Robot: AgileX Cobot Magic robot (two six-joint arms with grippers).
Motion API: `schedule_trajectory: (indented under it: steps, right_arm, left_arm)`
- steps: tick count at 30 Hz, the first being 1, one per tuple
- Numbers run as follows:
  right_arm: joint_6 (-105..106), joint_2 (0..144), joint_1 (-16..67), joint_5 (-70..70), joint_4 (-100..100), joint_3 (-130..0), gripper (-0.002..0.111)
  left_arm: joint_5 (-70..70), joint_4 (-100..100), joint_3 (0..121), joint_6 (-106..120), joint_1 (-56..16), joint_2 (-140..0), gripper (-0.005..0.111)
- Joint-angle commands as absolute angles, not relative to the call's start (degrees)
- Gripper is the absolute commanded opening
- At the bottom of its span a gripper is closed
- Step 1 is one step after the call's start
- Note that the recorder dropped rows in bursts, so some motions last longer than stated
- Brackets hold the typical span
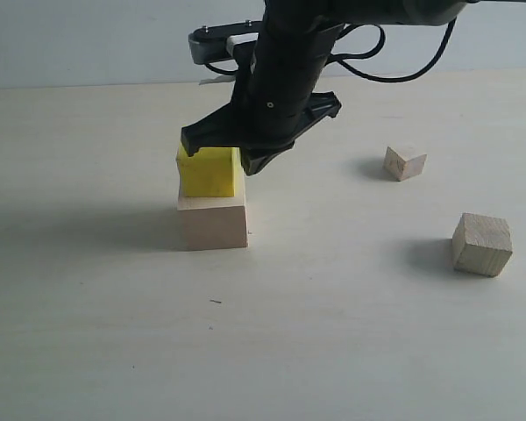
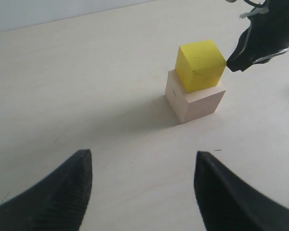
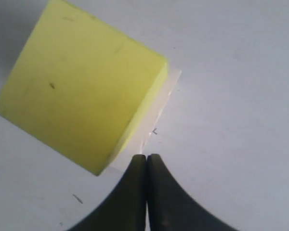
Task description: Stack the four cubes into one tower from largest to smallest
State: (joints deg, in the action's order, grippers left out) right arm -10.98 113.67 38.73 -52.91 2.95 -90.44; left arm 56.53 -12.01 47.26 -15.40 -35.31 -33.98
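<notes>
A bright yellow cube (image 1: 209, 173) sits on the large pale wooden cube (image 1: 213, 224), turned slightly against it. My right gripper (image 1: 248, 165) is shut and empty, its tips by the yellow cube's right side, close to touching. The right wrist view shows the shut tips (image 3: 147, 156) beside the yellow cube (image 3: 82, 96), with a sliver of the pale cube (image 3: 159, 106) below. The medium wooden cube (image 1: 482, 244) lies at the right, the small wooden cube (image 1: 405, 161) behind it. My left gripper (image 2: 143, 154) is open and empty, well back from the stack (image 2: 197, 103).
The light table (image 1: 333, 333) runs to a pale wall at the back. The right arm and its cables (image 1: 394, 61) hang over the stack. The left arm does not show in the exterior view.
</notes>
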Motion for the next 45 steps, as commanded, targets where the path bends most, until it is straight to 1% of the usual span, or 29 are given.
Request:
schedule_trajectory:
  steps: [1,13,31,41,45]
  right_arm:
    - [-13.28,113.40,38.65,-52.96,-1.24,-90.10,0.000]
    - [-12.82,113.40,38.65,-46.87,-1.01,-90.10,0.000]
    - [-11.05,115.21,38.65,-43.10,-1.01,-90.10,0.000]
    - [-10.43,115.21,38.65,-44.33,-1.53,-90.10,0.000]
    - [-16.88,114.79,38.65,-45.78,-7.03,-90.21,0.000]
  left_arm:
    - [55.94,-11.76,47.12,-15.37,-35.24,-34.03,0.061]
    - [55.94,-11.76,47.12,-15.37,-35.24,-34.03,0.061]
    - [56.53,-11.76,47.12,-15.37,-35.24,-34.03,0.061]
    - [56.75,-11.76,47.12,-15.37,-35.24,-34.03,0.061]
    - [56.87,-11.66,47.12,-15.37,-35.24,-34.03,0.061]
